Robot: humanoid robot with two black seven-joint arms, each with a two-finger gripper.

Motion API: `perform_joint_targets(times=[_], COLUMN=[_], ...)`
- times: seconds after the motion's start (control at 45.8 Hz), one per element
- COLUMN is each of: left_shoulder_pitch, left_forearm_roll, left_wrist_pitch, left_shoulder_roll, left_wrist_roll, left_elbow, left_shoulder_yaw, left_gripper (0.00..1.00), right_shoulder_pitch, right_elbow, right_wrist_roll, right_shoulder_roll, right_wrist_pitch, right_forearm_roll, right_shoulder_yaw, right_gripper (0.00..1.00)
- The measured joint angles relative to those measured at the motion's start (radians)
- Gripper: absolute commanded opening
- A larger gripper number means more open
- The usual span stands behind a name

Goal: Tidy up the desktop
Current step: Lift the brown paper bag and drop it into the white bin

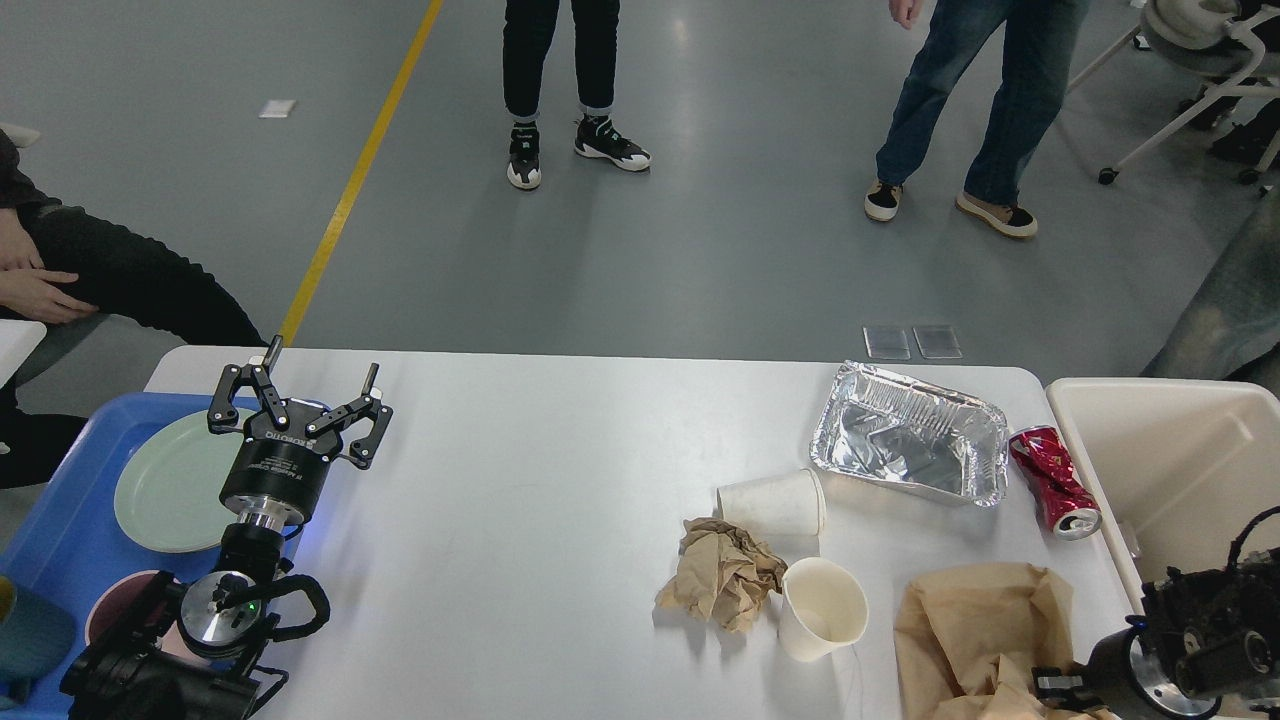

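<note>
The white desktop (520, 470) carries litter on its right half: a foil tray (910, 432), a crushed red can (1055, 480), a paper cup on its side (770, 500), an upright paper cup (822, 608), a crumpled brown paper ball (722, 572) and a brown paper bag (975, 630). My right gripper (1048, 686) sits low at the front right, shut on the bunched near edge of the bag; its fingers are partly hidden by paper. My left gripper (322, 360) is open and empty, above the right rim of the blue tray (60, 530).
The blue tray holds a pale green plate (165, 480), a pink bowl (115, 610) and a teal item (30, 630). A beige bin (1180, 460) stands off the desktop's right end. Two people stand on the floor beyond; one sits at far left.
</note>
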Motion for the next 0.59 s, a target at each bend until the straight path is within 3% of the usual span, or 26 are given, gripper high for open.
perform_joint_targets(times=[0.175, 0.349, 0.59], left_shoulder_pitch=[0.000, 0.000, 0.000], left_forearm_roll=[0.000, 0.000, 0.000], left_wrist_pitch=[0.000, 0.000, 0.000], left_shoulder_roll=[0.000, 0.000, 0.000], left_wrist_roll=[0.000, 0.000, 0.000], left_elbow=[0.000, 0.000, 0.000], left_shoulder_yaw=[0.000, 0.000, 0.000], left_gripper=[0.97, 0.97, 0.97], right_shoulder_pitch=[0.111, 0.299, 0.669], right_elbow=[0.023, 0.153, 0.248], right_wrist_roll=[-0.028, -0.031, -0.032], right_shoulder_roll=[-0.045, -0.143, -0.225], right_wrist_pitch=[0.145, 0.245, 0.411], right_forearm_roll=[0.107, 0.137, 0.244], right_shoulder_yaw=[0.004, -0.033, -0.263], right_gripper=[0.00, 0.00, 0.00])
